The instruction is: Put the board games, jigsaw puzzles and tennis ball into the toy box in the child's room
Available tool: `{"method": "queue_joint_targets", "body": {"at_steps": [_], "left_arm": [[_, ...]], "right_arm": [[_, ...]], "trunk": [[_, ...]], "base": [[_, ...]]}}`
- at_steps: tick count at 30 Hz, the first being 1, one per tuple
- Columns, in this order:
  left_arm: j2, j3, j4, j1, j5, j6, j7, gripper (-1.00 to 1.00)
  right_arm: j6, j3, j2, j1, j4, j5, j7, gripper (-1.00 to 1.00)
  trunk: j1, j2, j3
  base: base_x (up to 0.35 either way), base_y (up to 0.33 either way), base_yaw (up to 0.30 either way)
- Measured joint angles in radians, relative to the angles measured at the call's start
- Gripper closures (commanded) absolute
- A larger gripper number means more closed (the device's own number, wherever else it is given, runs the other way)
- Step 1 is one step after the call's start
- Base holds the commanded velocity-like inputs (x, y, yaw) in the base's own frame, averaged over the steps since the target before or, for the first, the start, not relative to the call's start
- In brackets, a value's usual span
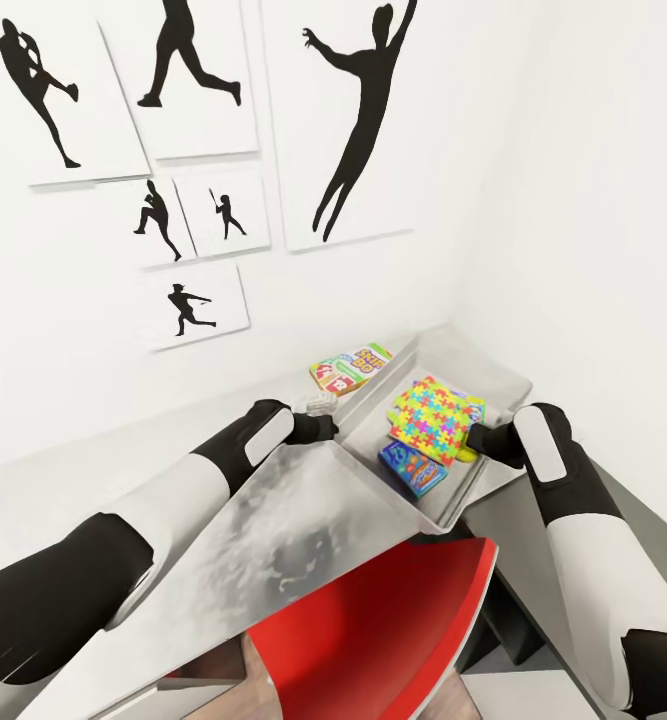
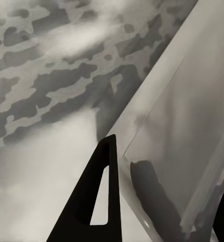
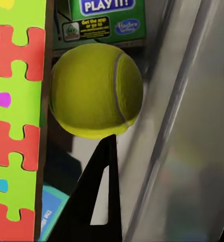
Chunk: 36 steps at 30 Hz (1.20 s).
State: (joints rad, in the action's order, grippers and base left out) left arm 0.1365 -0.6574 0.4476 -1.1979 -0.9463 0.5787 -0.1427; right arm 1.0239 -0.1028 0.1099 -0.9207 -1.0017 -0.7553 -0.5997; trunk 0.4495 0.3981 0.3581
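Inside the light grey, thin-walled toy box [image 1: 493, 375] on the pale grey-white tabletop [image 1: 63, 480]: a flat multicoloured jigsaw puzzle sheet [image 1: 431, 415], a blue board game box [image 1: 413, 470] beneath it, and a small yellow-green tennis ball [image 3: 95, 89]. In the right wrist view, ball just beyond the right hand [image 1: 480, 440], beside the puzzle edge, close to the box wall; touching or not, cannot tell. Right hand's spread: cannot tell. Left hand [image 1: 320, 428] at the box's near rim; grip hidden, cannot tell. Green-and-orange board game box [image 1: 351, 368] on the tabletop just beside the toy box.
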Motion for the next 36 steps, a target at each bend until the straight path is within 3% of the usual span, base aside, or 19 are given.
{"method": "queue_joint_targets", "body": {"at_steps": [11,36], "left_arm": [[0.000,-0.008,0.002,0.001,-0.003,0.012,0.002,1.00],[0.000,-0.014,0.002,0.001,-0.014,0.011,0.002,1.00]], "right_arm": [[-0.005,0.000,-0.003,0.000,0.000,-0.012,0.001,1.00],[-0.007,0.001,-0.002,0.001,-0.002,-0.018,0.001,1.00]], "trunk": [[0.000,0.000,0.000],[0.000,0.000,0.000]], "base": [[-0.160,0.000,0.000],[-0.017,0.001,0.000]]}}
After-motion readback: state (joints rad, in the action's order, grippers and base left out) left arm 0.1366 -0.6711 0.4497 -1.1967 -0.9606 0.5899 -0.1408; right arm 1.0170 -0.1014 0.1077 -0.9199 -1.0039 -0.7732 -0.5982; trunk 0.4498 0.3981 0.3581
